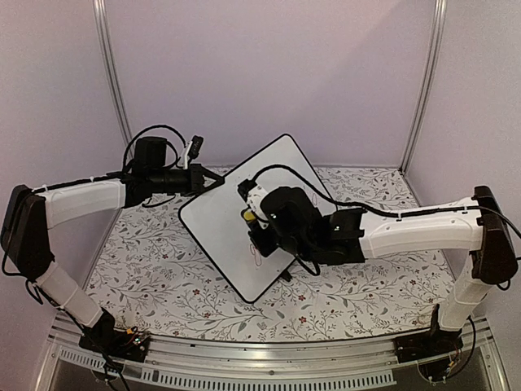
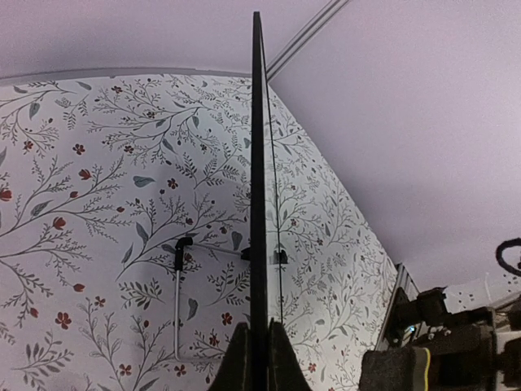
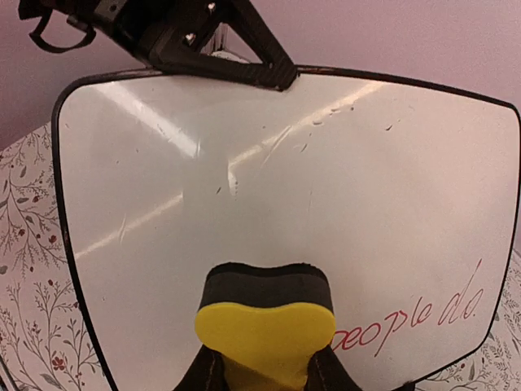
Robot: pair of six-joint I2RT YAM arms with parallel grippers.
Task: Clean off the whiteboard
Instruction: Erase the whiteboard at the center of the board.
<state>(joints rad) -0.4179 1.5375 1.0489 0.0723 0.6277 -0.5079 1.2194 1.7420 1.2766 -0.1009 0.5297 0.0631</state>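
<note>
The desk (image 1: pixel 155 277) has a flowery cloth on it, and pale purple walls (image 1: pixel 269 73) stand around it. The whiteboard (image 1: pixel 224 224) stands tilted in the middle. The left end effector (image 2: pixel 259 358) pinches its edge tight. The right end effector (image 3: pixel 264 371) squeezes a yellow eraser (image 3: pixel 264 326) against the board, beside red writing (image 3: pixel 415 319).
</note>
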